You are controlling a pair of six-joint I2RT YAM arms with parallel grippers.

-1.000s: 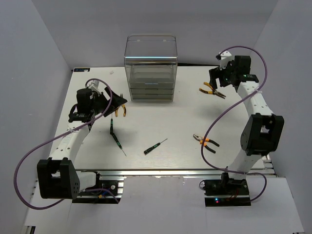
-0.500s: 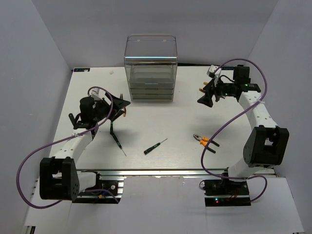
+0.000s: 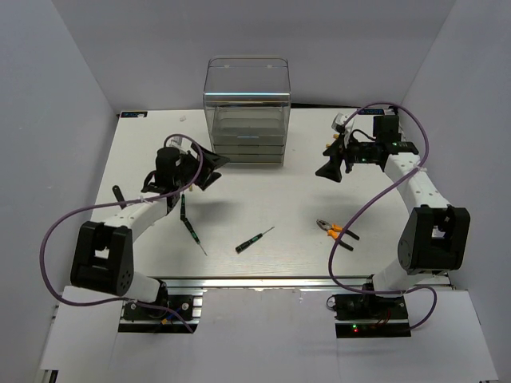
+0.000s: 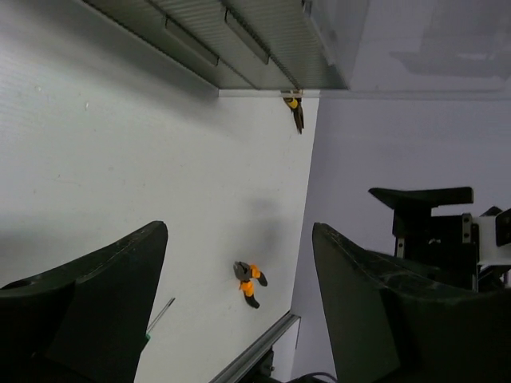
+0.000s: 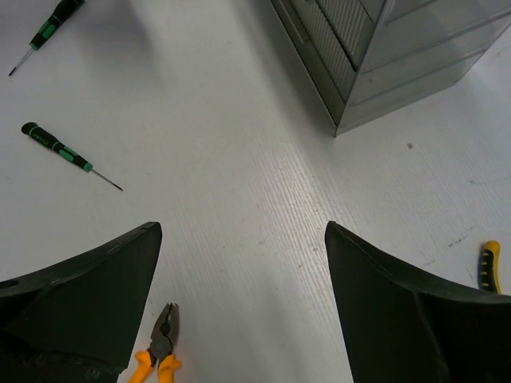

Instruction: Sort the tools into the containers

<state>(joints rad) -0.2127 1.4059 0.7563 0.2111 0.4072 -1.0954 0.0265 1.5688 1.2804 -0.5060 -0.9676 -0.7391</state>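
Counting from the overhead view, the white table (image 3: 279,199) carried one tall smoky-clear box (image 3: 246,88) at its far middle. Three shallow drawers (image 3: 247,148) could be told apart in its lower front, all sitting flush; the upper part was too clear to count. Three screwdrivers with black-green handles lay loose on the table: two end to end just inside the left arm (image 3: 128,217), and the middle screwdriver (image 3: 253,239) a little to their right, not touching them. A fourth slim dark thing (image 3: 117,193) lay near the table's left edge, too small to name. Two pliers with orange-and-black handles showed: the near pliers (image 3: 337,231) on the right front of the table beside the right arm (image 3: 415,179), and the far pliers (image 4: 295,112) to the right of the box, close by the right gripper and partly hidden from above. The left gripper (image 4: 239,230) hung just left of the box's front with its fingers spread and nothing between them. The right gripper (image 5: 243,227) hung over the right side of the table, likewise spread wide and holding nothing. Every tool counted lay on the table, outside the box. Any print on the tools or the box was too small to read.
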